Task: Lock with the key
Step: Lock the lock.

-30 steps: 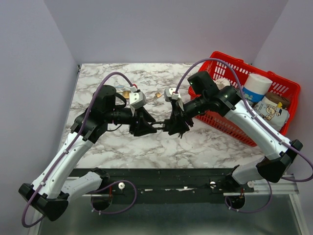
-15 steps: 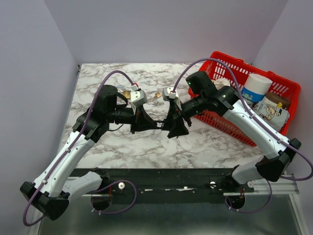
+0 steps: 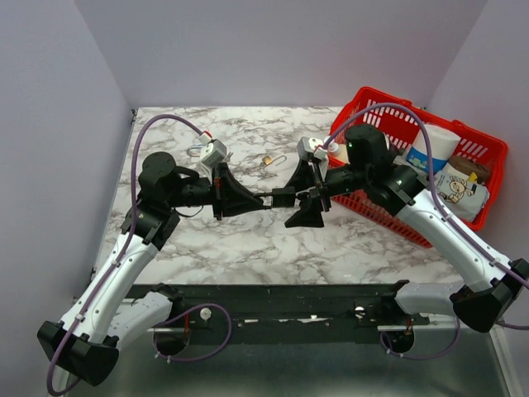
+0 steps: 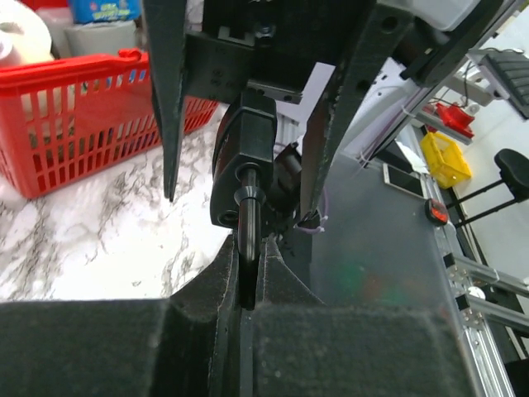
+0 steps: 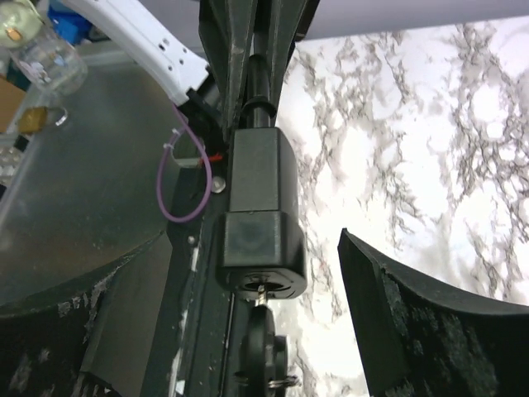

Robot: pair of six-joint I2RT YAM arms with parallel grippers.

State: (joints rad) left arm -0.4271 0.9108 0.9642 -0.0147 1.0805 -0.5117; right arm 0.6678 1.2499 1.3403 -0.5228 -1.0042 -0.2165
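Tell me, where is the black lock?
In the top view, the black lock is above the table's middle, its bar pinched by the left gripper, its body between the right gripper's open jaws.

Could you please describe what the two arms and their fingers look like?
Both the left arm and right arm have white links with black joints, and a purple cable loops along each. The fingers are black, tapering wedges beneath small grey wrist cameras.
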